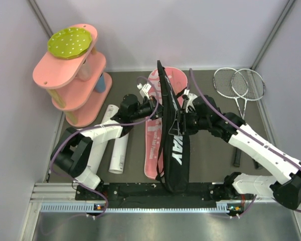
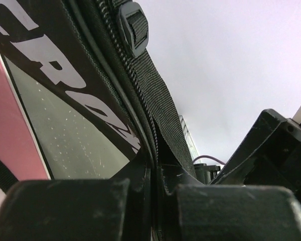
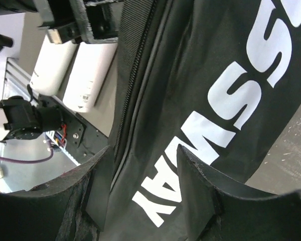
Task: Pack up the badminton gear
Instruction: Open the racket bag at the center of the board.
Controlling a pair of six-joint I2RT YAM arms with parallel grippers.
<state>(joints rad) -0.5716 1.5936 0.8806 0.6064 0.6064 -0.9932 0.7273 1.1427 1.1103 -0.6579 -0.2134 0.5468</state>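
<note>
Two white tubes lie at left on the worktop. At centre, jaws of the left arm pinch the racket bag, its black side standing on edge beside the pink. Jaws of the right arm are open close to it. Rackets lie far right.

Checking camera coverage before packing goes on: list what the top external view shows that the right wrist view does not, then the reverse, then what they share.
Top external only: two rackets lying at the far right, and the pink shelf with its green disc. Right wrist only: a zipper and a barcode label, seen close. Both: the black side of the bag with its white WAY lettering, and the white tubes.
</note>
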